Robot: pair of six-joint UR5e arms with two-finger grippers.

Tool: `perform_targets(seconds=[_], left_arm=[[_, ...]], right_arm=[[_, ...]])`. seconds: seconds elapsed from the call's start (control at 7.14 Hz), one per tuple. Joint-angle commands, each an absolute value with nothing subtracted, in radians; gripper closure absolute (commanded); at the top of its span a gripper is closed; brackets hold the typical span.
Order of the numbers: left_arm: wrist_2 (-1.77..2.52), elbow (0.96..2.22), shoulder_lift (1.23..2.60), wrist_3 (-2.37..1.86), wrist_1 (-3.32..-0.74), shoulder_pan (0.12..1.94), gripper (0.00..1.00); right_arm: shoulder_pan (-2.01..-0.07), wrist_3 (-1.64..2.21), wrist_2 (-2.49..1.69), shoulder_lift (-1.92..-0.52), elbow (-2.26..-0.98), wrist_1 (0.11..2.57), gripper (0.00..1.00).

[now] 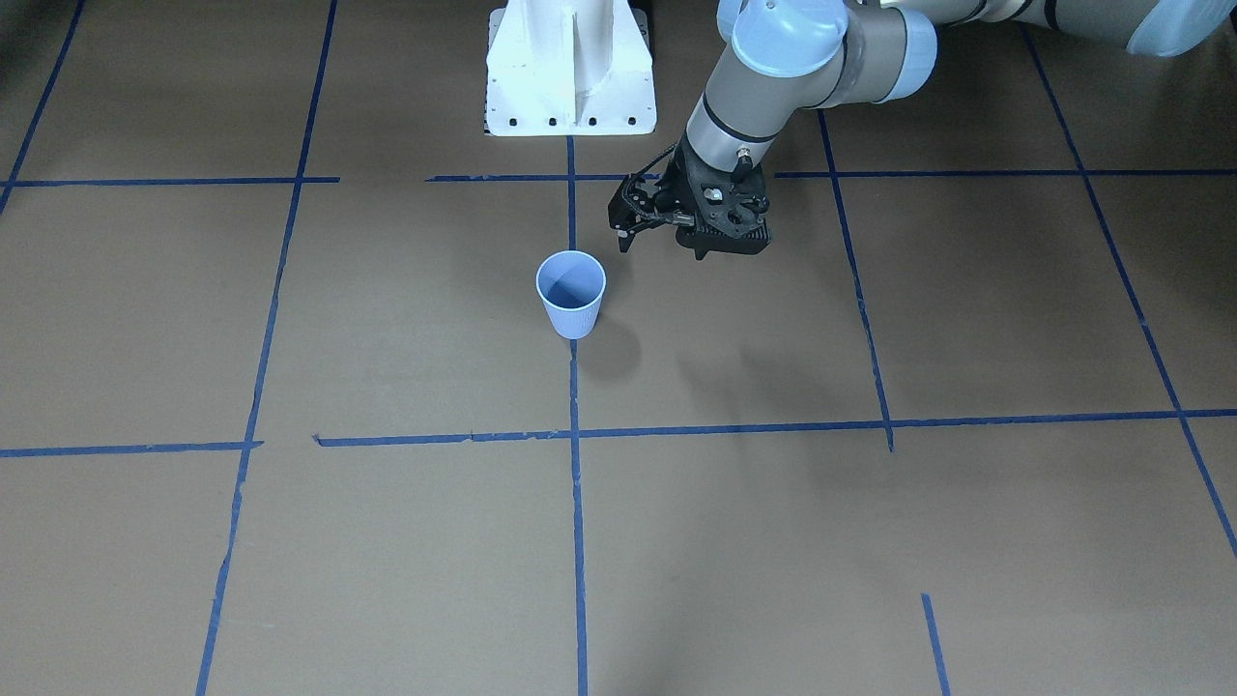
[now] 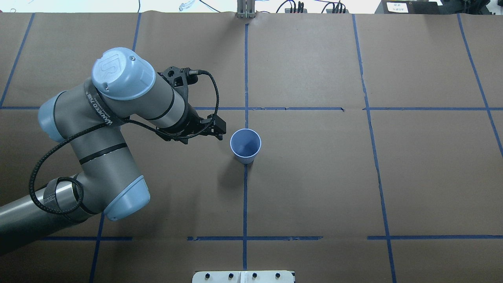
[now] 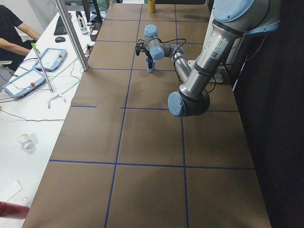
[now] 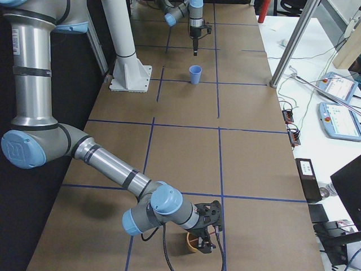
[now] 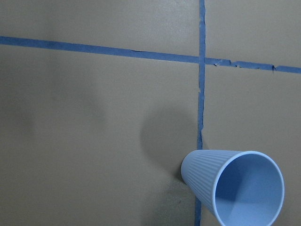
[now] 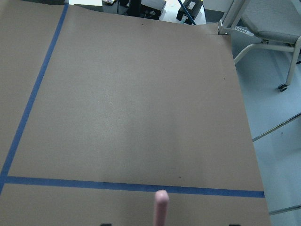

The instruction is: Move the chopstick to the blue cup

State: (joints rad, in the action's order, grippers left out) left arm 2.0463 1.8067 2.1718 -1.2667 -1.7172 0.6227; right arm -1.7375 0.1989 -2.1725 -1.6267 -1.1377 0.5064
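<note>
1. Left gripper point(image 1: 624, 240) hangs over the table point(image 1: 387, 338) in the front view. It is near the blue cup point(image 1: 571, 295), at 2 o'clock from it, and does not touch it. The blue cup stands up on a blue line point(image 1: 576, 406), mouth up.
2. From the top, the left gripper is just beside the blue cup, at 10 o'clock from it. Its fingers are apart.
3. From the left side, the left gripper is far off and small. It shows at 12 o'clock from the blue cup.
4. From the right side, the right gripper point(image 4: 206, 238) is close to the camera and low over the table. It is well apart from the blue cup. An orange cup point(image 4: 192, 244) is at 7 o'clock from it. I cannot tell if they touch.
5. The left wrist view has the blue cup at 5 o'clock, on the blue line.
6. The right wrist view has the pink chopstick point(image 6: 161, 209) poking up at 6 o'clock. Two dark finger ends peek in at the bottom edge, far apart. So the right gripper is spread wide and is not pinching the chopstick.
</note>
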Motion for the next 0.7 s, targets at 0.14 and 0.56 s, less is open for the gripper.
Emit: perform_targets(seconds=[0.14,0.56], left_arm=[[2.045,1.809,2.171,-1.266,-1.717,0.623,0.0],[2.045,1.809,2.171,-1.266,-1.718,0.623,0.0]], right_arm=[[-1.736,0.201,-2.178,-1.626,-1.134,0.508,0.34],[-1.732,0.201,-2.178,-1.628,-1.134,0.508,0.62]])
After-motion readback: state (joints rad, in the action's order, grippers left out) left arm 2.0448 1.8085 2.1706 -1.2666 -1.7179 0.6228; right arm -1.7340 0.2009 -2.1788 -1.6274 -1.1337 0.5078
